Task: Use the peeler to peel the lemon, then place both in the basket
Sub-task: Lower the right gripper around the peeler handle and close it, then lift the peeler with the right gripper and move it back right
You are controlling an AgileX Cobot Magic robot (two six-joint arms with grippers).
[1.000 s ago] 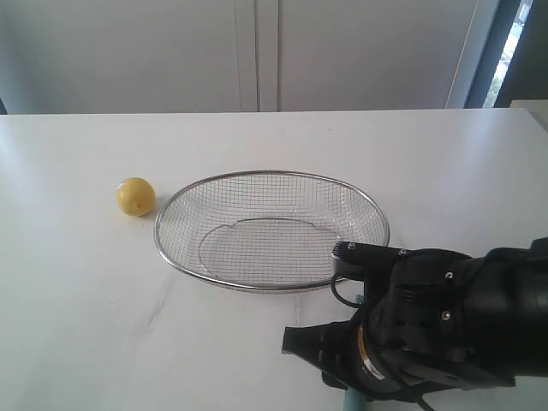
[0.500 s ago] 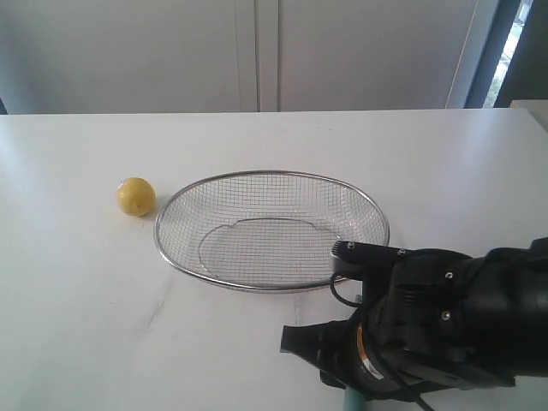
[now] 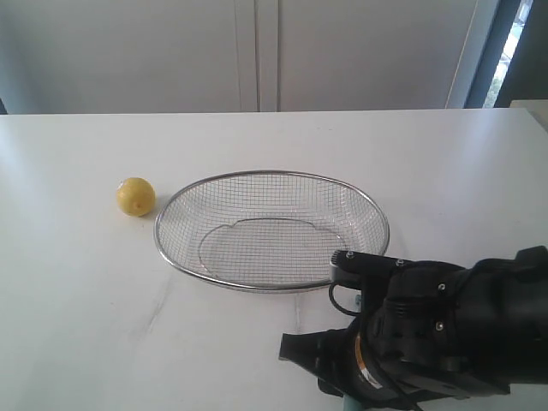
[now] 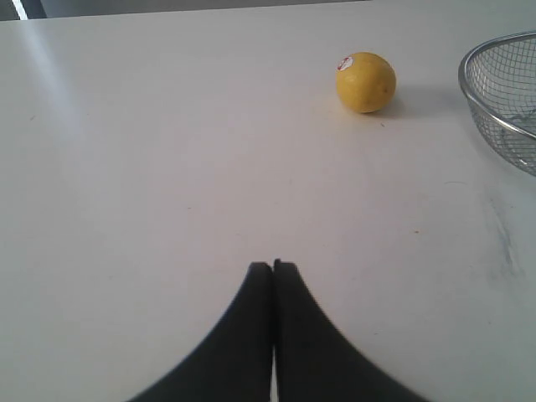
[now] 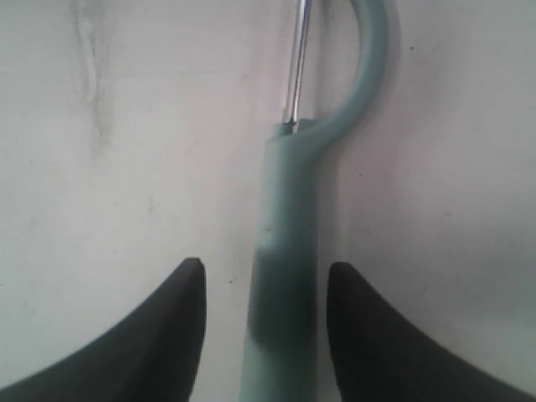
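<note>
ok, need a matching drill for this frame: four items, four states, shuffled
Items:
1. small round yellow lemon
2. oval silver wire-mesh basket
3. pale teal-handled peeler
4. left hand

States:
A. shut, holding nothing
B. empty
C. unpeeled, beside the basket
D. inside the open right hand, not gripped

Pairs: 1-C, 2-B, 3-D, 4-A

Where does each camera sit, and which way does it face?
Exterior view: off the arms, looking down across the white table at an oval silver wire-mesh basket and small round yellow lemon; black right arm lower right.
Left wrist view: on that wrist, past shut left fingers toward lemon and basket.
Right wrist view: on that wrist, down at a teal-handled peeler between open right fingers.
Shared: exterior and left wrist show lemon and basket.
</note>
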